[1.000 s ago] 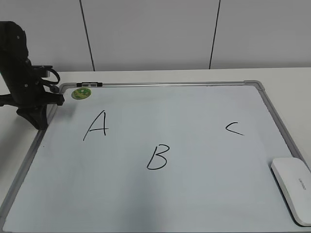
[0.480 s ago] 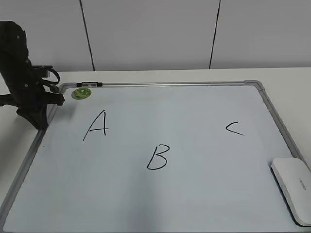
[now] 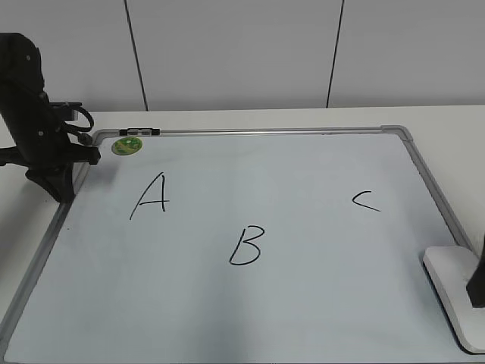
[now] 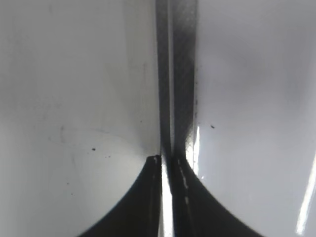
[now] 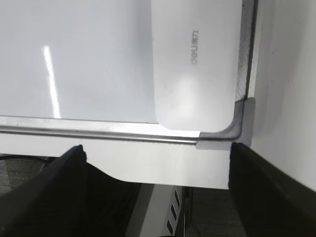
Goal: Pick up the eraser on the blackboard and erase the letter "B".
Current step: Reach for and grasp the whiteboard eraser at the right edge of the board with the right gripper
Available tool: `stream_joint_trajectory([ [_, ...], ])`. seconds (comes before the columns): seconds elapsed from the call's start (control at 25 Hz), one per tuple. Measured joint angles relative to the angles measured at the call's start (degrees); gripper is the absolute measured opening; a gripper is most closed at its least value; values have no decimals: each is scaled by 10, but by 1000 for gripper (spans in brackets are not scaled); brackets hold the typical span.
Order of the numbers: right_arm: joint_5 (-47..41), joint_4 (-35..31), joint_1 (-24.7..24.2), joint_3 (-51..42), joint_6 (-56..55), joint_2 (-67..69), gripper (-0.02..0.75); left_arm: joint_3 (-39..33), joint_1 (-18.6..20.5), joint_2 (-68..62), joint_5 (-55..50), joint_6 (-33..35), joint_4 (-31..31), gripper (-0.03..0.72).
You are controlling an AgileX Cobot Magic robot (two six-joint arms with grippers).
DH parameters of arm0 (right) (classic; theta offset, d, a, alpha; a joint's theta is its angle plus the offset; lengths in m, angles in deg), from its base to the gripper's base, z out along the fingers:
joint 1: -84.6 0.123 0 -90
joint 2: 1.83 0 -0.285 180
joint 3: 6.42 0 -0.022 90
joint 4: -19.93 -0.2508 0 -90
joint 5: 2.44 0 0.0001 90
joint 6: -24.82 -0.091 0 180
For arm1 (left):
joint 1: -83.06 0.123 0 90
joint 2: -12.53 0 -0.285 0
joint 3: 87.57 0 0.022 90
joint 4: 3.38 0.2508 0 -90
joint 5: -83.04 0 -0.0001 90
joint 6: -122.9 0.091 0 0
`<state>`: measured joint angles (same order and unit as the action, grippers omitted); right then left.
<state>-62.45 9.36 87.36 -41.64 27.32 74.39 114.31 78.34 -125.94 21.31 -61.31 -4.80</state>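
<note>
The white eraser (image 3: 452,282) lies at the front right corner of the blackboard (image 3: 303,174), partly covered by my right gripper (image 3: 477,292) at the frame's right edge. In the right wrist view the eraser (image 5: 195,64) with grey lettering lies ahead of the open, empty right gripper (image 5: 155,150), which is over the board's front frame (image 5: 98,129). The black letter "B" (image 3: 246,246) is at the board's centre front. My left gripper (image 3: 57,186) is shut and empty at the board's left frame, and the left wrist view (image 4: 168,159) shows it over that frame (image 4: 174,74).
A black "A" (image 3: 150,196) is to the left of the B and a "C" (image 3: 365,201) to the right. A round green magnet (image 3: 126,145) sits at the board's far left corner. Beyond the front table edge (image 5: 163,168) there is a drop to the floor.
My right gripper has come into the exterior view at the right edge, over the eraser. The left arm, eraser and letters have not moved.
</note>
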Motion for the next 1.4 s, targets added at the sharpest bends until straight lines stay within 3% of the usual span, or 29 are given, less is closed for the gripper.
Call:
stream_joint_trajectory([
  [0.28, 25, 25, 1, 51, 0, 116, 671, 0, 0, 0, 0, 0, 0, 20],
  [0.52, 62, 80, 31, 66, -41, 169, 671, 0, 0, 0, 0, 0, 0, 20],
  [1.4, 153, 92, 33, 66, -84, 290, 669, 0, 0, 0, -1, 0, -2, 20],
])
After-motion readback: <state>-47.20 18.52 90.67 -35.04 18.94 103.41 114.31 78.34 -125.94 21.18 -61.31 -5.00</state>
